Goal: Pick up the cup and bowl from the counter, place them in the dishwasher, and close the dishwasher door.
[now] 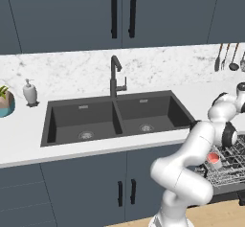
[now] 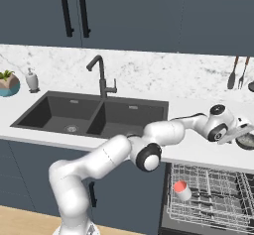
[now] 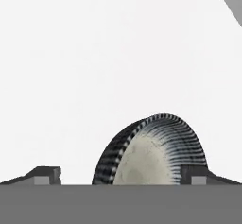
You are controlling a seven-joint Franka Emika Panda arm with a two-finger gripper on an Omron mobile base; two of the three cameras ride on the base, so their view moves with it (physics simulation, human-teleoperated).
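Gripper [image 3: 120,176]: the jaws are spread wide in the hand view, one dark tip at either side of the bowl [image 3: 151,152], nothing clasped between them. The bowl, pale inside with a black-and-white ribbed outside, is seen between the two tips on the white counter [image 3: 94,76].

Right base view: the hand [image 2: 233,132] is shown low over the counter [image 2: 198,149] at its far right end, just beside the bowl [image 2: 246,141], of which a dark edge is visible behind the hand. Whether the fingers touch the bowl cannot be told.

Cup [image 2: 181,190]: red-topped, pale-sided, lying tilted in the grey wire rack of the open dishwasher [image 2: 218,199] below the counter. In the left base view the cup [image 1: 214,160] is seen in the rack [image 1: 234,166], beside the arm.

Also recorded, left base view: dark double sink [image 1: 115,118], black tap [image 1: 115,75], soap dispenser [image 1: 30,92], teal plant pot [image 1: 5,104], hanging utensils [image 1: 228,57].
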